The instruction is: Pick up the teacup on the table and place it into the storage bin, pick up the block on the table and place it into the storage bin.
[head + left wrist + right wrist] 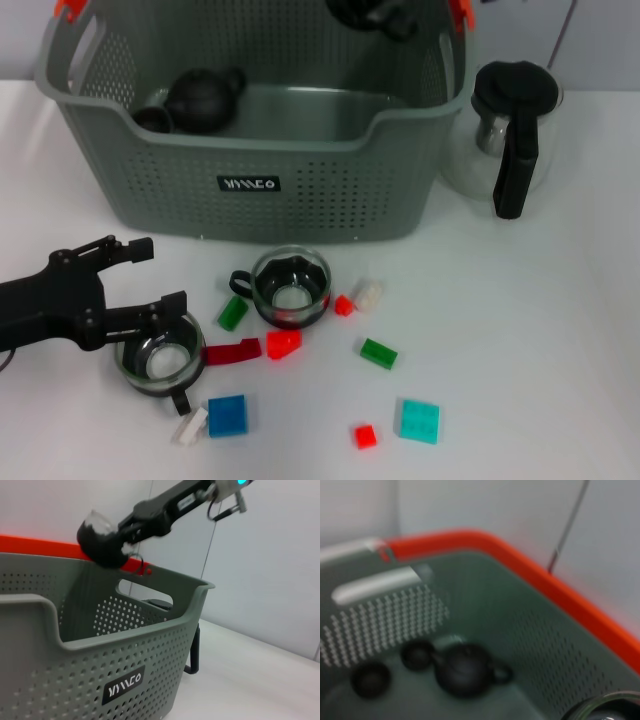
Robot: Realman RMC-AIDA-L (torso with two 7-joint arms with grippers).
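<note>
While the head view looks down on the white surface (540,330), two glass teacups stand on it: one teacup (291,287) near the middle just in front of the storage bin (300,180), the other teacup (158,355) at the left. The left gripper (150,285) hovers well above that left cup with its jaws spread, one above the cup's rim and one farther back, clasping nothing. Nine small blocks lie scattered near the cups: three red, two green, two white, a blue block (227,414) and a teal block (419,420), with a flat dark-red piece (233,352) between the cups. Inside the bin sit a dark teapot (203,97) and two small dark cups (153,118). A glass jug (510,135) stands right of the bin. The right gripper (375,15) is above the bin's far side; its jaws are closed on a glass cup.

From the left wrist, the bin's labelled wall fills the lower left of the view, with the right arm above its rim.

From the right wrist, the bin holds the teapot and two small dark cups.
</note>
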